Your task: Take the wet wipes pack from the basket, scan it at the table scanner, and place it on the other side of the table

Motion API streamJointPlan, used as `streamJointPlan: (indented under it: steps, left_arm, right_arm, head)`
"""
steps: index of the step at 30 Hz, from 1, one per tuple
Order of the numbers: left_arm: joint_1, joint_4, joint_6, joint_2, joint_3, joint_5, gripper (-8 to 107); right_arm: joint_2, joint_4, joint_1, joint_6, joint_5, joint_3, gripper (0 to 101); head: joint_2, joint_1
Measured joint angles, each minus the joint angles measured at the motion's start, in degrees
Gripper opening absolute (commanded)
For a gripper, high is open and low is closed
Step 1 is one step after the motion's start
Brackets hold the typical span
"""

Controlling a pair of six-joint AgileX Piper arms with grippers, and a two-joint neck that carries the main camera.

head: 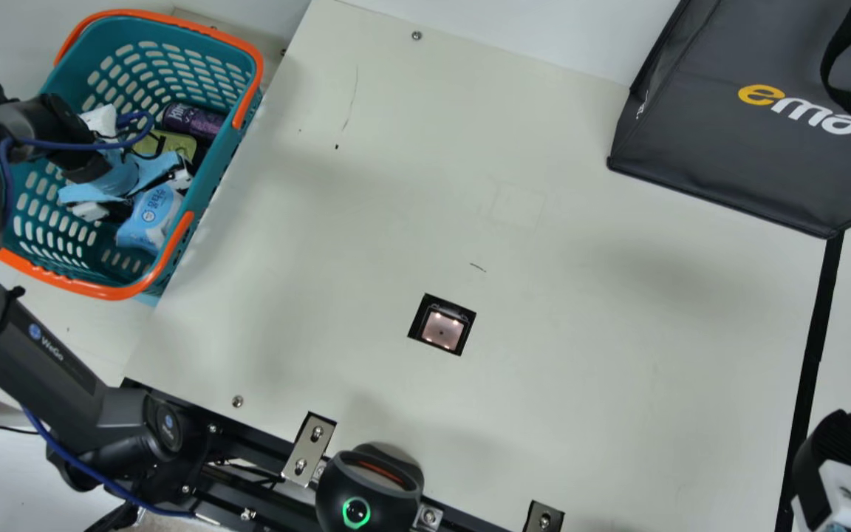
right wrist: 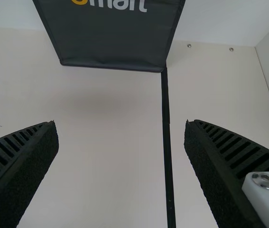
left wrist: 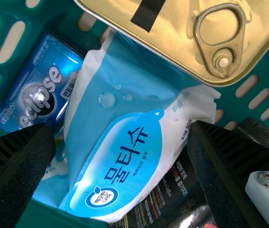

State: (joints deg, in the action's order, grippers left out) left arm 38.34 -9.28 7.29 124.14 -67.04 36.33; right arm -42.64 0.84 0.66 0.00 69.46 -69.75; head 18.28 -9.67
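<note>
Wet wipes pack [left wrist: 125, 156] lies beneath the left hand [head: 146, 195], whose fingers stand wide apart.

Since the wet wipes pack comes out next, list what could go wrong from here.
The gold metal tin with a ring pull overlaps one end of the soft blue-and-white wipes pack, so lifting might drag or tip it. The small blue rectangular box lies close to one finger of the open left gripper and could get pinched too. The pack might also catch on the wall of the teal plastic basket on the way out.
</note>
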Motion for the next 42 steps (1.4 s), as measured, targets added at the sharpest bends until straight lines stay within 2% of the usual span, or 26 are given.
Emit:
streamJointPlan:
  steps: [13, 28, 42]
  left_arm:
    - [-0.3, -0.7, -1.4, 1.4, 0.1, -0.6, 90]
    - [0.5, -3.8, 0.8, 3.2, -0.2, -1.3, -8]
    - [2.8, -8.0, 6.0, 2.3, 0.6, -1.3, -8]
  right_arm:
    - [0.0, 0.0, 0.0, 0.0, 0.0, 0.0, 95]
    - [0.0, 0.0, 0.0, 0.0, 0.0, 0.0, 95]
    - [0.0, -0.1, 0.0, 0.0, -0.1, 0.0, 95]
  head:
    - [0.0, 0.0]
    - [0.0, 0.0]
    - [-0.1, 0.1]
